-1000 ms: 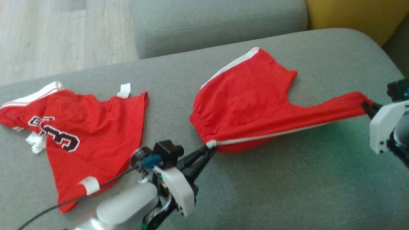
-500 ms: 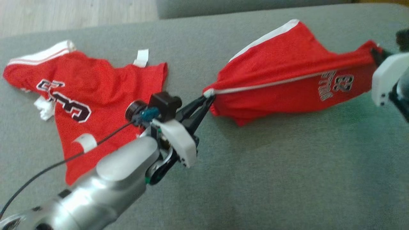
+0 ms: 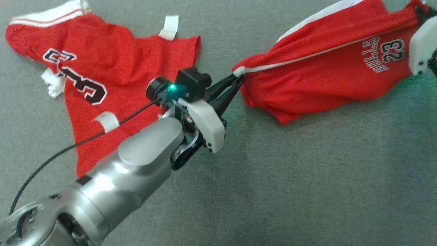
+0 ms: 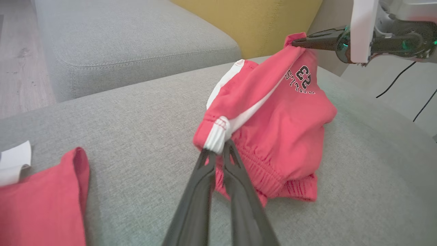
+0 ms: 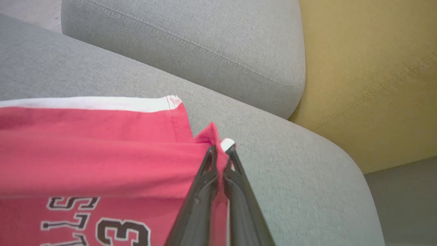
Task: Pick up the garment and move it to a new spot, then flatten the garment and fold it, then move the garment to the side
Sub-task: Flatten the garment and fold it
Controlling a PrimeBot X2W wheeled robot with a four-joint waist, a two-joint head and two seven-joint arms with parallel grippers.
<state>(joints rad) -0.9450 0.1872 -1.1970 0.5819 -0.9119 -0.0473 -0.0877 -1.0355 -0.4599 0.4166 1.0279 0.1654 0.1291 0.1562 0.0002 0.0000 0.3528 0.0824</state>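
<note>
The garment (image 3: 327, 78) is a pair of red shorts with a white side stripe and a "BULLS 23" print. It hangs stretched between both grippers, its lower fold drooping onto the grey sofa seat (image 3: 307, 177). My left gripper (image 3: 239, 76) is shut on the white-striped waistband corner, seen close in the left wrist view (image 4: 218, 150). My right gripper (image 3: 419, 9) is shut on the opposite hem corner, pinched at its tips (image 5: 220, 150). The shorts (image 4: 283, 126) bunch below the waistband, and the print faces up (image 5: 102, 160).
A red jersey (image 3: 112, 68) with white trim lies spread on the seat left of my left arm, its edge close by (image 4: 41, 205). A grey back cushion (image 5: 205, 44) and a yellow cushion (image 5: 368, 75) border the far side. Wood floor (image 4: 20, 68) lies beyond.
The head camera has tilted down. Both grippers stayed shut and lowered the shorts; the cloth swung over so the printed side now faces up.
</note>
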